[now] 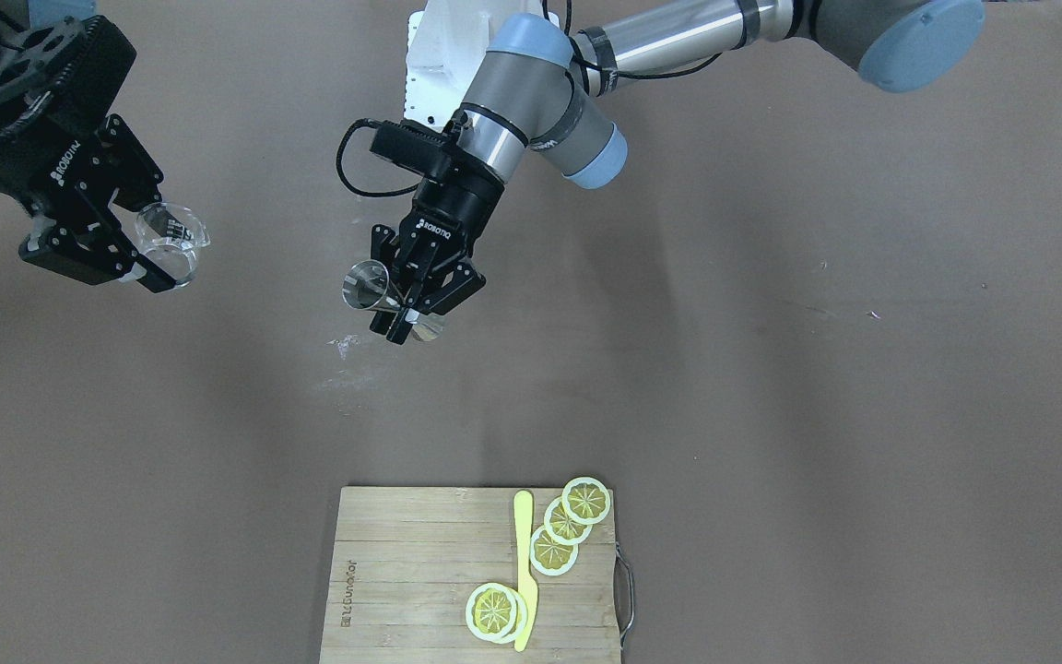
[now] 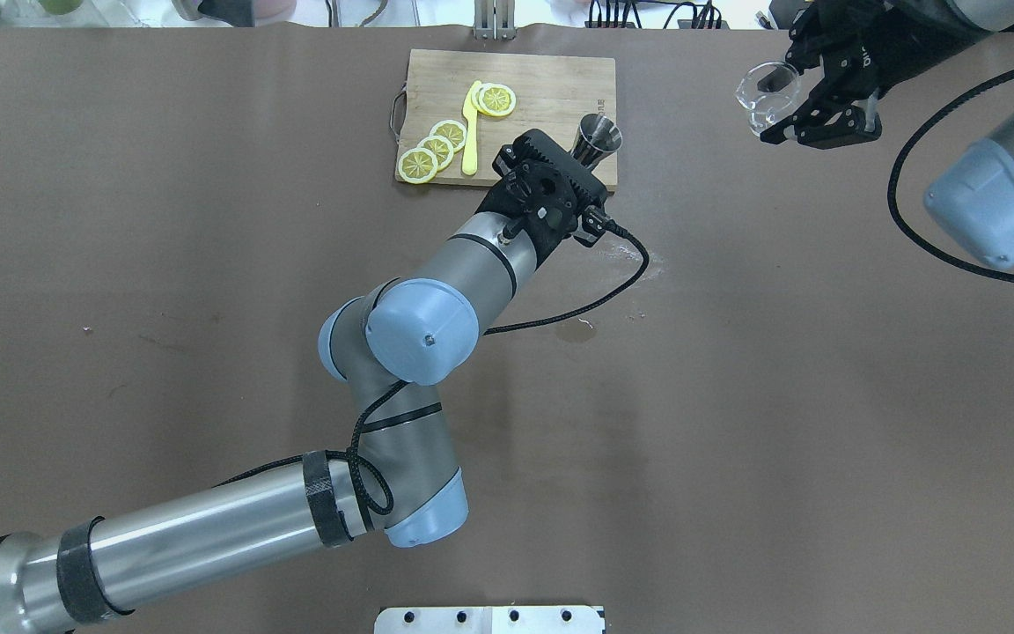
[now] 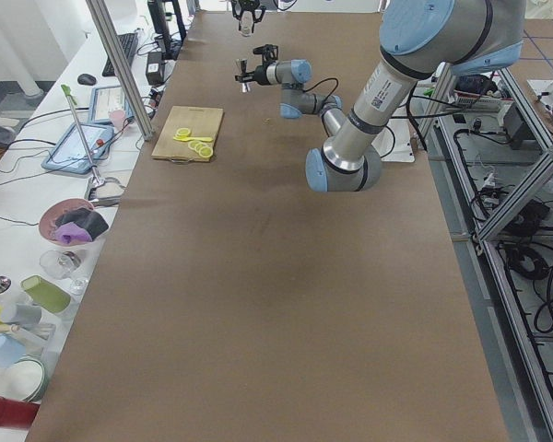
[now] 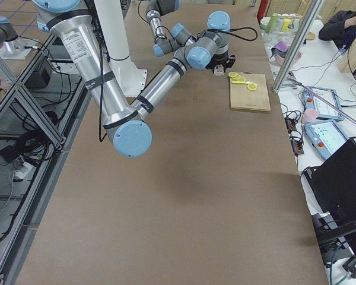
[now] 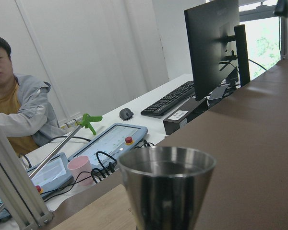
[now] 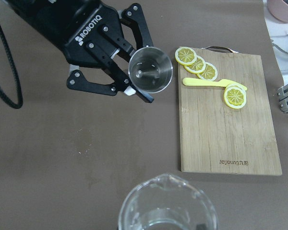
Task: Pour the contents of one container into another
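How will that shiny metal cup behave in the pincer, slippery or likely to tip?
Probably slippery: the metal cup looks polished and mirror-like. It tapers sharply below a wide rim, so it may tip easily when set down. Being metal, it is likely stiff under the squeeze of the left pincer.

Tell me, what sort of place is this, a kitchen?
Probably a robotics lab, not a kitchen: two robot arms hold a steel cup and glass beaker over a long table, with control tablets and a monitor alongside.

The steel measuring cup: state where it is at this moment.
In the front-facing view the steel measuring cup is held in the jaws of the left gripper near centre, above the table, on the robot's side of the cutting board.
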`<act>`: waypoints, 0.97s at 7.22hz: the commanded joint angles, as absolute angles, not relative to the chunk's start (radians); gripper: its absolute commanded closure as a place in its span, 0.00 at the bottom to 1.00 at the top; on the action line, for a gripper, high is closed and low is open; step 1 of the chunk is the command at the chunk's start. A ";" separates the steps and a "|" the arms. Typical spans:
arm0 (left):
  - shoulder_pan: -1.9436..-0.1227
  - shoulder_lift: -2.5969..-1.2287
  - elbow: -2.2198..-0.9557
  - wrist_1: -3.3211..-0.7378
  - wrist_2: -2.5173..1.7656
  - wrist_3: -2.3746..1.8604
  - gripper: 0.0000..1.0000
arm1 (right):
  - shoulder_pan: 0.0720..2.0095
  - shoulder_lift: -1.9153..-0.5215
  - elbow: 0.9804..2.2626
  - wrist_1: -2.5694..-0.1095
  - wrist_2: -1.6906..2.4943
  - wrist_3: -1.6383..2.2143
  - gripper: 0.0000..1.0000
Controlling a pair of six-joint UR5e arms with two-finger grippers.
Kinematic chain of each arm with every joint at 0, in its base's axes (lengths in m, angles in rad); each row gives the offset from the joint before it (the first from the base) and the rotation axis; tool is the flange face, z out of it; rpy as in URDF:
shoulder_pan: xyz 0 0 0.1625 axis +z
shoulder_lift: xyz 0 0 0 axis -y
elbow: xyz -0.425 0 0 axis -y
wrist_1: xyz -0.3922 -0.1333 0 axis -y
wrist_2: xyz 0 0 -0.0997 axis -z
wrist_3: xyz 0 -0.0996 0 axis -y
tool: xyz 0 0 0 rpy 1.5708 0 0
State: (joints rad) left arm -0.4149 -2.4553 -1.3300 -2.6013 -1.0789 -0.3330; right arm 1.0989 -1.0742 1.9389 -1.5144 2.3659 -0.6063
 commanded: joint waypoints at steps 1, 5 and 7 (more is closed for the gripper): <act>-0.414 -2.454 -1.330 -2.611 -1.094 -0.333 1.00 | 1.091 -1.008 1.904 -1.586 2.338 -0.641 1.00; -0.413 -2.453 -1.322 -2.611 -1.082 -0.331 1.00 | 1.078 -0.939 1.890 -1.704 2.307 -0.704 1.00; -0.411 -2.468 -1.322 -2.611 -1.092 -0.334 1.00 | 1.042 -0.896 1.890 -1.749 2.272 -0.727 1.00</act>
